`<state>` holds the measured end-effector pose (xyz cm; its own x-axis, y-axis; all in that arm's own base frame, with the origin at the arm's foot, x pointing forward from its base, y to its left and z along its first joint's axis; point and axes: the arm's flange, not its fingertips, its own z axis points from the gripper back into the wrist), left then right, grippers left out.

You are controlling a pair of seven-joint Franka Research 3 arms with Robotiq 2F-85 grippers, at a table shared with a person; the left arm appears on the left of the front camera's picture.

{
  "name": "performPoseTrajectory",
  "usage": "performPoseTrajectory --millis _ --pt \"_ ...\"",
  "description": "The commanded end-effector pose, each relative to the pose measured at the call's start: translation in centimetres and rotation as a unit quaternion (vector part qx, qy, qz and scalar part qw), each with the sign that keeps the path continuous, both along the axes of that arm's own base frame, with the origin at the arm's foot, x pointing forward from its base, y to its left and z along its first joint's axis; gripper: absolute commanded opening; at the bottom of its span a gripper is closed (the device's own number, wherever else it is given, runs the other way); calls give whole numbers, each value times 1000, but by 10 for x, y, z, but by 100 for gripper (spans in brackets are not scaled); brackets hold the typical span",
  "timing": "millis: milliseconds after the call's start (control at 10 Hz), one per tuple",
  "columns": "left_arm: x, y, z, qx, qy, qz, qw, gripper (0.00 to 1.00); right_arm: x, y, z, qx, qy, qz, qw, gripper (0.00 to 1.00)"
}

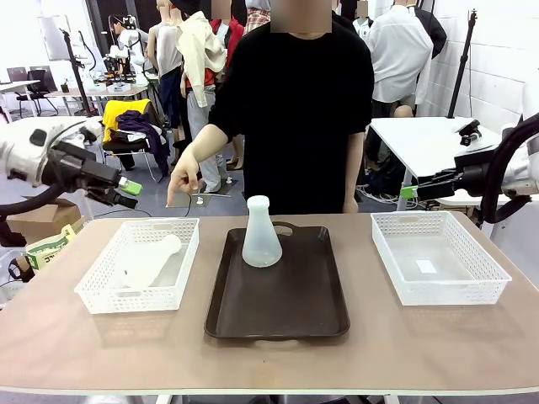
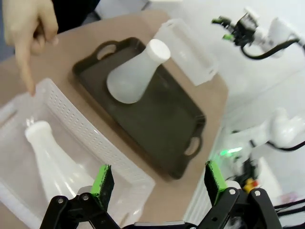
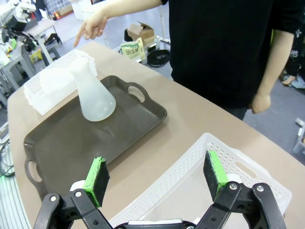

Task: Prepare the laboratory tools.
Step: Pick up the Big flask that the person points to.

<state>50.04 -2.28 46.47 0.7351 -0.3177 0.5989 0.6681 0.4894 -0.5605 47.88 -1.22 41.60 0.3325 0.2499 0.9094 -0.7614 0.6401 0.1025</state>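
Note:
One frosted white flask (image 1: pixel 261 236) stands upright at the far end of the dark brown tray (image 1: pixel 278 307). A second flask (image 1: pixel 147 261) lies on its side in the left white basket (image 1: pixel 101 295). My left gripper (image 1: pixel 126 192) hovers open above the table's left far corner, and my right gripper (image 1: pixel 408 192) hovers open beyond the right basket (image 1: pixel 446 290). In the left wrist view the open gripper (image 2: pixel 158 183) looks down on the lying flask (image 2: pixel 52 162) and the upright flask (image 2: pixel 136 71). The right wrist view has its open gripper (image 3: pixel 156 174) above the right basket (image 3: pixel 190 191), with the upright flask (image 3: pixel 93 93) farther off.
A person in black stands at the far side, with one hand (image 1: pixel 181 181) pointing a finger down at the left basket's far edge. That hand (image 2: pixel 28 28) hangs above the basket rim. Bare tabletop (image 1: pixel 379 353) runs along the front edge. Boxes sit on the floor at far left.

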Motion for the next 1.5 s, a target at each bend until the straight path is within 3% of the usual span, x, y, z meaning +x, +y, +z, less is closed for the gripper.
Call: performPoseTrajectory --millis 0,300,500,1100,1400 --pt "20 -28 -3 140 -45 -20 989 100 0 0 1 -8 9 -1 1000 100" --pt "42 -66 -9 280 -66 -48 957 100 0 0 1 -8 9 -1 1000 100" --pt "56 -86 -29 340 -62 -31 938 100 0 0 1 -8 9 -1 1000 100" --pt "83 -105 -80 369 -28 9 929 100 0 0 1 -8 9 -1 1000 100" --pt "97 -112 -98 403 -19 44 914 100 0 0 1 -8 9 -1 1000 100"
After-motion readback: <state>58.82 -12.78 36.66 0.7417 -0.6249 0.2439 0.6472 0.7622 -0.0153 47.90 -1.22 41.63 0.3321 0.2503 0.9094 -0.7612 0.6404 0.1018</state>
